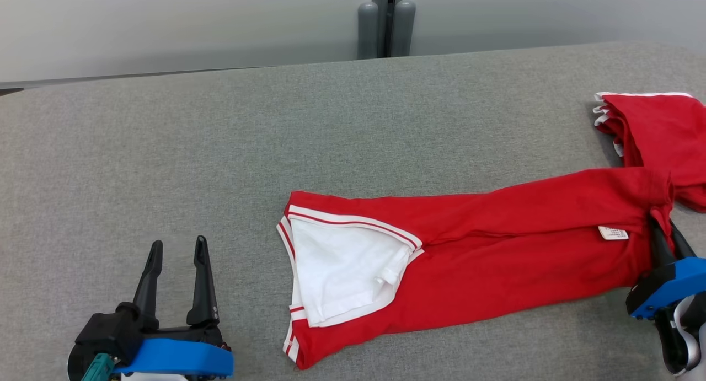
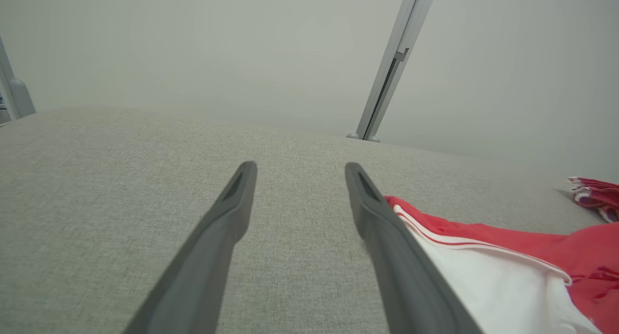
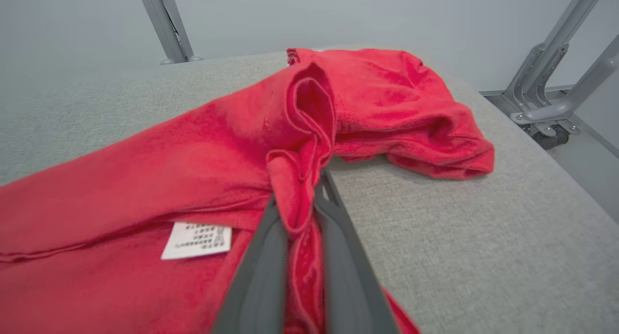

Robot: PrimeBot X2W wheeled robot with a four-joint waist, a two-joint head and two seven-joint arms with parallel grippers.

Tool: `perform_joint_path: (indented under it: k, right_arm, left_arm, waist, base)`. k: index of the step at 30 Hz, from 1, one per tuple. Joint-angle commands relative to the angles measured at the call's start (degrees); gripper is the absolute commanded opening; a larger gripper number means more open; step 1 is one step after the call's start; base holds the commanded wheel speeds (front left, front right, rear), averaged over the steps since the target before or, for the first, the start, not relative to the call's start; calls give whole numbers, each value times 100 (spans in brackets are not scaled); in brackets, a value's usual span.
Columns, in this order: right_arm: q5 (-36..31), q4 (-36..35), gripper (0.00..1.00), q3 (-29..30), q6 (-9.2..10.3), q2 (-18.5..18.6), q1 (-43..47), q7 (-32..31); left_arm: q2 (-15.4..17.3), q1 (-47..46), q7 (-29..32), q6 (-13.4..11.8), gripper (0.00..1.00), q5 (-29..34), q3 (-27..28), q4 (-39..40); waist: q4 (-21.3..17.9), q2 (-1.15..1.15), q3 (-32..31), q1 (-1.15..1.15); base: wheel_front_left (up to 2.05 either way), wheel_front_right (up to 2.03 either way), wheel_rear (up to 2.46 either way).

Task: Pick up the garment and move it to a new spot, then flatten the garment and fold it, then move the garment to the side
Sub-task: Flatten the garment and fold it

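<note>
The red garment (image 1: 496, 248) with white trim lies stretched across the grey table, its white inner panel (image 1: 342, 265) turned up at the left end and a white label (image 1: 613, 233) near the right. My right gripper (image 1: 662, 226) is shut on a bunched fold of the red garment (image 3: 295, 189) at the right end; the cloth is pinched between both dark fingers (image 3: 261, 271). My left gripper (image 1: 176, 248) stands open at the lower left, apart from the cloth, with nothing between its fingers (image 2: 217, 227). The garment's left end (image 2: 483, 256) lies just right of them.
The grey padded table (image 1: 220, 149) has bare room on its left half and back. Its right edge (image 3: 556, 179) drops off well to the right of the gripped fold. A metal frame with a wheel (image 3: 551, 111) stands beyond that edge. A grey post (image 1: 386, 22) rises behind the table.
</note>
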State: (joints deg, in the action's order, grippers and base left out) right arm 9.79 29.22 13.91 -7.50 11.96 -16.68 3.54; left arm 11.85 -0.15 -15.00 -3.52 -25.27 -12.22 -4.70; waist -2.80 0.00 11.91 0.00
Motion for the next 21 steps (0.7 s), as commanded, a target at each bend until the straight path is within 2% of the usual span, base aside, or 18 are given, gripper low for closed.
perform_joint_path:
  k: [1, 6, 13, 17, 21]
  right_arm:
    - [142, -175, 0, -10, 1, -39, 68, -68]
    - [686, -904, 0, -549, 1, -392, 269, -449]
    - [1256, -1884, 0, -1753, 1, -632, 496, -852]
    - [1555, -2036, 0, -2516, 1, -785, 366, -948]
    - [1821, -1789, 0, -3174, 1, -883, 155, -856]
  left_arm:
    - [-19, -90, -20, 13, 100, 15, -31, -21]
    - [-24, -144, -11, 44, 100, 30, -98, -97]
    - [-10, -174, -5, 63, 100, 13, -151, -179]
    - [-11, -196, -8, 87, 100, -11, -153, -214]
    - [-37, -219, -12, 108, 100, -15, -194, -245]
  waist:
    - [-20, 0, -11, 0]
    - [-3, 0, -67, 0]
    - [225, 0, -170, 0]
    - [379, 0, -196, 0]
    - [542, 0, -219, 0]
  base:
    - [0, 0, 0]
    - [0, 0, 0]
    - [0, 0, 0]
    - [0, 0, 0]
    - [0, 0, 0]
